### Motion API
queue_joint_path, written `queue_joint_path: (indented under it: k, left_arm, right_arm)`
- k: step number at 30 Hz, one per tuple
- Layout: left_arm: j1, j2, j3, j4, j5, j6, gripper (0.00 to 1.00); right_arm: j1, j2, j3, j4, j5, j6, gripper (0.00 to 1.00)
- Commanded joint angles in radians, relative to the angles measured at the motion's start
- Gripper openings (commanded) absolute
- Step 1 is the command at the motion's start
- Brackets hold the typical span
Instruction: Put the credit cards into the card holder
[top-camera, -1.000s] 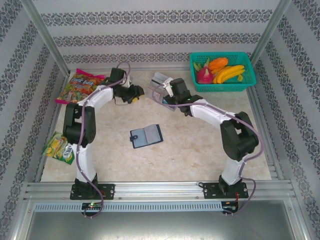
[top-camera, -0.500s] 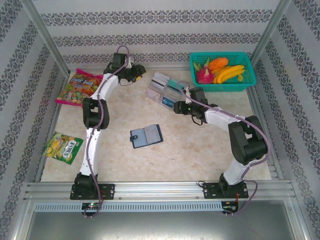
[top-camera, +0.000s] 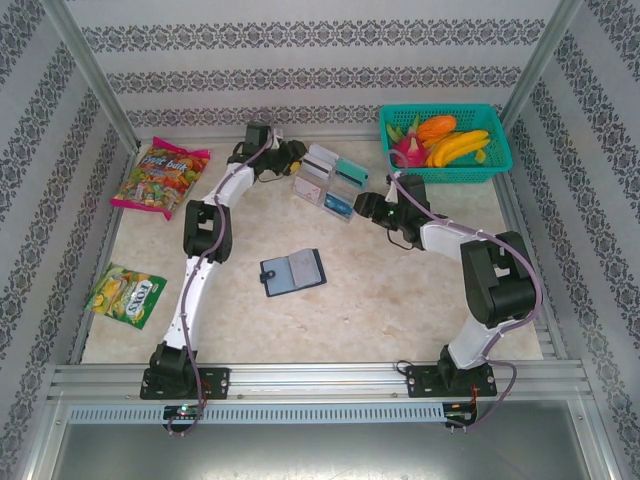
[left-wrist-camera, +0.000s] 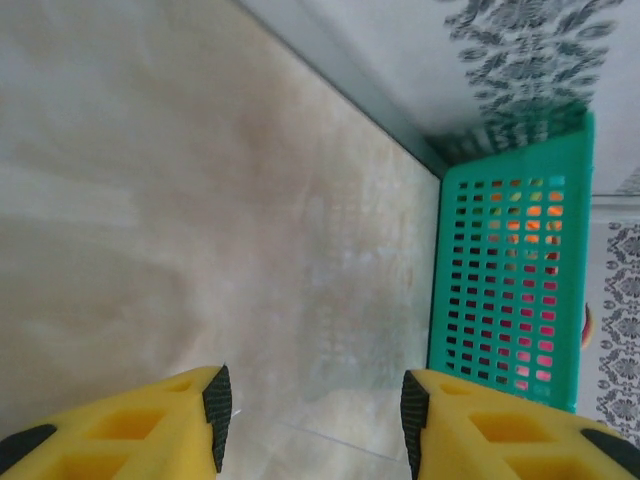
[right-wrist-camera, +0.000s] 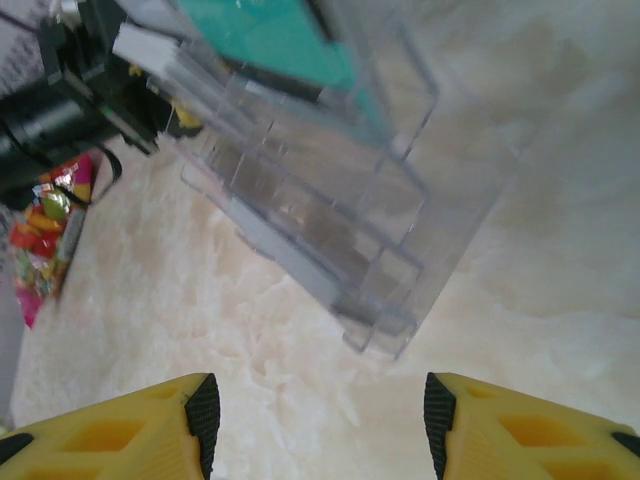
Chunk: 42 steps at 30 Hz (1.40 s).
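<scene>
Evidently, left gripper (left-wrist-camera: 312, 410) and right gripper (right-wrist-camera: 318, 420) were found spread, empty. The credit cards (top-camera: 328, 182) were seen racked between them.

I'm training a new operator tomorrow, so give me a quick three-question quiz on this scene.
1. True or false: the card holder lies open on the table, apart from both grippers.
2. The credit cards sit in: A) the teal basket, B) a clear stand, C) the card holder.
3. Fill in: both grippers' jaws stand ____.
Key: 1 true. 2 B, the clear stand. 3 open: left gripper and right gripper hold nothing.
</scene>
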Motion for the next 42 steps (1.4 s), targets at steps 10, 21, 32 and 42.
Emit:
queue_joint_path:
  k: [10,21,32,42]
  left_arm:
    - [-0.059,-0.058,-0.075,0.030,0.124,0.014,0.51]
    - [-0.110,-0.296,-0.478,0.226,0.140,0.004,0.51]
    - [-0.118,-0.512,-0.862,0.411,0.133,-0.034,0.51]
    - [-0.116,-0.675,-1.106,0.425,0.092,0.005,0.50]
  right_arm:
    - [-0.124,0.058,-0.025,0.097,-0.068,0.057,0.58]
    - [-0.163,0.065,-0.028,0.130,-0.141,0.008,0.58]
    - [-0.161,0.196,0.097,0.111,-0.337,-0.021,0.57]
    - [-0.128,0.214,0.110,0.066,-0.395,-0.038,0.57]
